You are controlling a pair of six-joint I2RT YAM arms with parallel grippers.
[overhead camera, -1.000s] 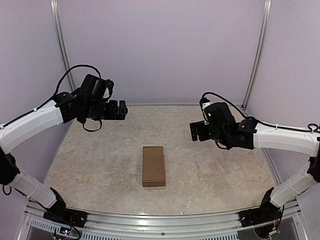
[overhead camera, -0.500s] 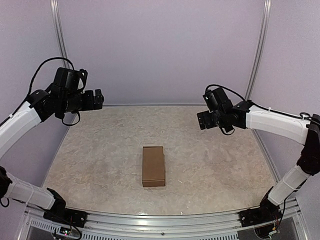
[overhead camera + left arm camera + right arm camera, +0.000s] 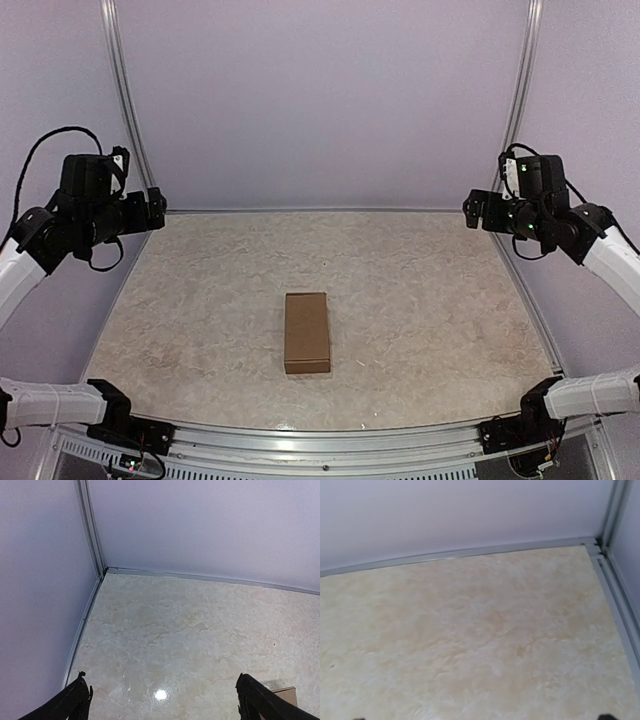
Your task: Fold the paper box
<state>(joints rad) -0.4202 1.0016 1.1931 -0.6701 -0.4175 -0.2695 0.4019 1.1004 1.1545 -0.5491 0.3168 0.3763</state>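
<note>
Brown paper box (image 3: 307, 332) (untouched) between grippers (image 3: 157, 206) (image 3: 471, 209)

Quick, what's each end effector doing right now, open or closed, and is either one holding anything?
Left end effector: open, holding nothing.
Right end effector: open, holding nothing.
</note>
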